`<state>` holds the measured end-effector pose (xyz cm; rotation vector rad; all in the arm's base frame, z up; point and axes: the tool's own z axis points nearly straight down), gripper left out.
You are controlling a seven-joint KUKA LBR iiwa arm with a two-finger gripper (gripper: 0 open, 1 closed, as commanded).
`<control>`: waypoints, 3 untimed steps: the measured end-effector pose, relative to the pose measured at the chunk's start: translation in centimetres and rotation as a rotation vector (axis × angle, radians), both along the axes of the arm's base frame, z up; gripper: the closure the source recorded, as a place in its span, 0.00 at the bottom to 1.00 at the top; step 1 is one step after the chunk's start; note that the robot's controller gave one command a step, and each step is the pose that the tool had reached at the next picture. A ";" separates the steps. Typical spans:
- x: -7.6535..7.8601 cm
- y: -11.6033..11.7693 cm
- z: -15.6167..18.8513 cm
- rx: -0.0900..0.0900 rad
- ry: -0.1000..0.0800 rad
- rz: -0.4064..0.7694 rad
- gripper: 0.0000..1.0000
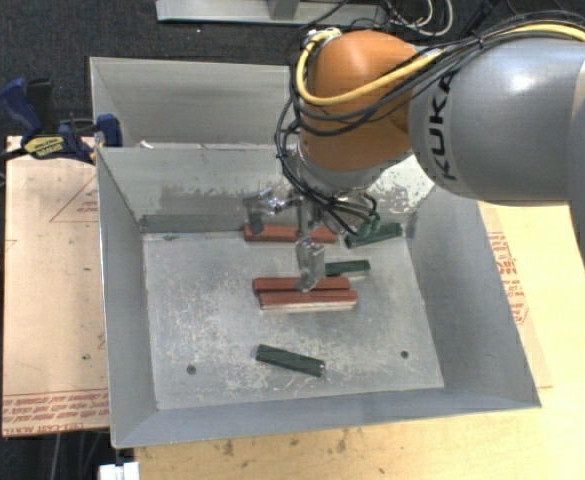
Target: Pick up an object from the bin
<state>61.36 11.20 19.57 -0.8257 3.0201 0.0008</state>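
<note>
My gripper [309, 273] hangs low in the middle of the bin, one fingertip down at the top face of a long red-brown block [282, 288] with a pale underside. The fingers look wide apart, one at the back left and one in front over the block. A second red-brown block [270, 233] lies just behind, near the back wall. A short dark green bar [348, 266] lies right beside the fingers on their right. Another dark green bar [290, 360] lies apart toward the front.
A further dark green piece [377, 232] rests at the back right under the arm's orange cover. The grey bin floor to the left and front right is bare metal with sloping walls all round.
</note>
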 end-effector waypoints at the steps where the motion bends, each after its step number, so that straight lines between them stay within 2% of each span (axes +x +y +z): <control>1: 1.7 -3.3 -6.3 -0.003 0.004 0.157 0.00; 2: -1.5 -3.8 -12.1 -0.001 0.010 -0.127 1.00; 3: -1.5 -3.8 -12.1 -0.001 0.010 -0.127 1.00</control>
